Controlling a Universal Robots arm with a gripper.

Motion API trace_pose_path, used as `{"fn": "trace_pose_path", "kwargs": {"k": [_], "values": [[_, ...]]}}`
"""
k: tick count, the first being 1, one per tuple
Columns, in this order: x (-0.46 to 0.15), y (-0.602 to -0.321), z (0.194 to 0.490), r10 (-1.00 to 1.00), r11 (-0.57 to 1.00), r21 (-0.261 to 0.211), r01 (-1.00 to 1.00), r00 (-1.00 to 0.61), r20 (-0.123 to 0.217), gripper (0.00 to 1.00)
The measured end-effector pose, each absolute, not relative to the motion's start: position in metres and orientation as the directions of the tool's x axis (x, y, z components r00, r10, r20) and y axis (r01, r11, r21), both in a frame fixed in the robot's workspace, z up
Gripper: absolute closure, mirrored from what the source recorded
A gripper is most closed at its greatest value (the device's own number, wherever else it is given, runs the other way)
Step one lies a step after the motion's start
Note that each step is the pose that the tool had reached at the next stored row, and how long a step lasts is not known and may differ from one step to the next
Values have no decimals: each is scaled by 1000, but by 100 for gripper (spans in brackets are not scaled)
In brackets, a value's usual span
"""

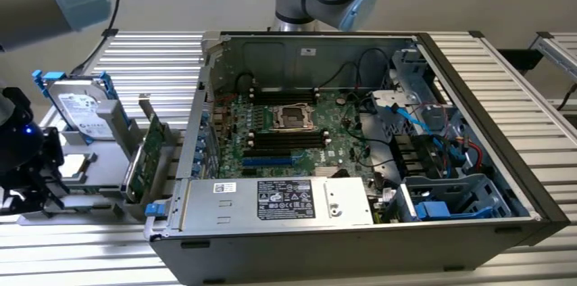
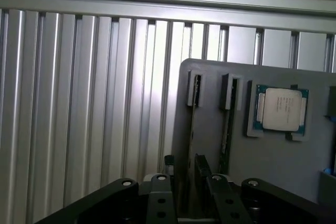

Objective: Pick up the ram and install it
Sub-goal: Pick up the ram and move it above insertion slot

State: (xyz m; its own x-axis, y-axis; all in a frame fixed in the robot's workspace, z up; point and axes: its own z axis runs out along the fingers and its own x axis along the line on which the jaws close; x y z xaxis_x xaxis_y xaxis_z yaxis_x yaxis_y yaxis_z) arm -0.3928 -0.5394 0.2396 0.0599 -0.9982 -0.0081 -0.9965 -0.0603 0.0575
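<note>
One ram [image 2: 227, 129] edge-up, lengthwise in grey holder [image 2: 273, 161]

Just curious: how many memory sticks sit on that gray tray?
2: one ram stick on edge in the gray tray, another in the next slot, nearer the processor. More may be hidden.

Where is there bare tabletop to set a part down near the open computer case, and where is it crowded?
Bare ribbed table lies between the hard drive and the far corner of the case, and again along its side on the exterior view's right. The wrist view shows free table beside the grey holder. Crowded: the holder and the case interior.
</note>
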Motion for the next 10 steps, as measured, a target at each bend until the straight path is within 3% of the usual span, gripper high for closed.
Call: {"fn": "trace_pose_path", "kwargs": {"k": [10], "values": [[-393, -540, 222, -998, -61, 53, -997, 60, -24, 70]]}}
